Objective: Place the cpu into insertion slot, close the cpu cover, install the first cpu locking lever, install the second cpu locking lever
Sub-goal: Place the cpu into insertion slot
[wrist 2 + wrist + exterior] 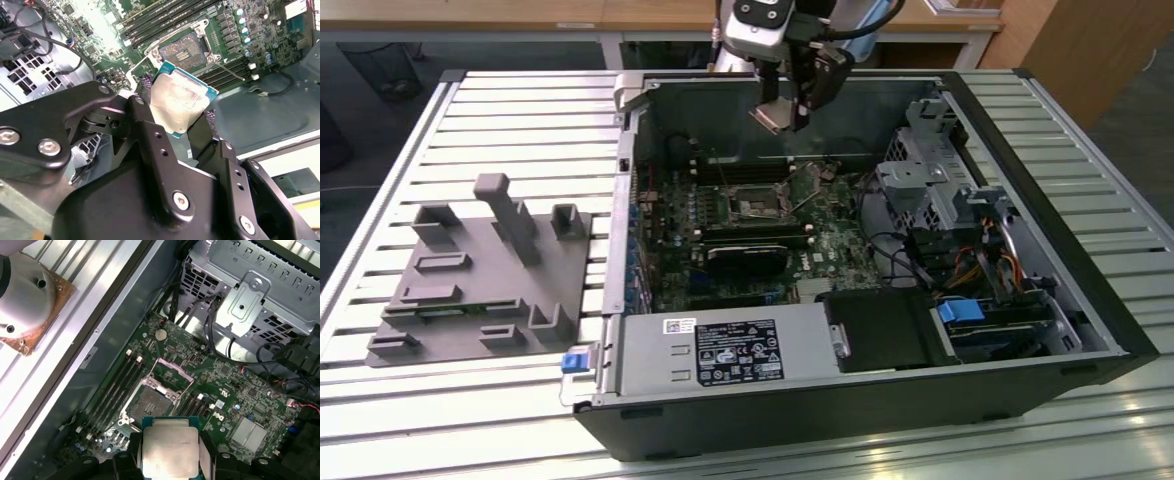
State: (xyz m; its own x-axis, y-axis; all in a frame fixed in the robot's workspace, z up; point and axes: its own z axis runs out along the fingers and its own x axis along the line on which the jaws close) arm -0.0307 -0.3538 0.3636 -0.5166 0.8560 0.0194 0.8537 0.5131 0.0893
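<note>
Two black fingers of the pincer (177, 107) clamp the cpu (182, 97) by opposite edges, so I log it as open and holding the chip. The first wrist view shows the chip's flat, square, silver-grey metal lid on a teal-green base. In the second wrist view the same face looks pale and hazy, probably glare.

The chip hangs above the open computer case (1067, 300), apart from the board; in the exterior view it sits up near the far wall. The insertion slot (150, 402) lies uncovered below it. It is square, with a dark recessed middle and a grey metal rim, set in the green circuit board (225, 390). The cpu cover (176, 374), a thin grey frame with a big window, looks swung up beside the slot, so I judge the way in is free.

My read on doing this step well:
- Level the chip and square its edges to the slot rim.
- Match the corner orientation.
- Come straight down with no sideways sliding over the contact field.
- Let go only once it sits flat.

The lid is slick metal and the grip is on the edges only, so I'd go slowly. Long black memory slots (117, 385) flank the socket. The case sits on a ribbed metal table (520, 110), next to a grey moulded fixture (480, 270).
</note>
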